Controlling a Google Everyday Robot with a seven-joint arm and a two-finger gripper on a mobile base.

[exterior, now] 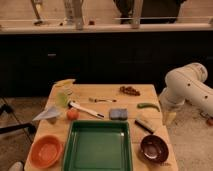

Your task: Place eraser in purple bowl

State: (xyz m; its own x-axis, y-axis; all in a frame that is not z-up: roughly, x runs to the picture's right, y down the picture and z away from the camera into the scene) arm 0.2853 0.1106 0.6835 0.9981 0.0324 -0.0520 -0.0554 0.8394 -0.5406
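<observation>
- Hand [170,117] is hanging beside the right edge of the worktop [150,91], jaws apart, holding nothing.
- Eraser [145,123] is lying near the purple bowl [154,148]; the approach seems to be just beginning, calling for a reach and grasp.

The tabletop [107,93] holds two bowls, an orange bowl [46,150] and a purple bowl [154,148], one tray [97,145], one eraser [145,122], one blue pad [118,114], one pepper [148,106], and one claw [170,118] hangs beside its right edge.

Eraser [145,123] to purple bowl [153,148] is a short open hop, nothing between them. The green tray [97,145] crowds the bowl's left side. Gripper [169,116] hangs open just off the counter's [107,91] right edge, beside the eraser, with free air there too.
</observation>
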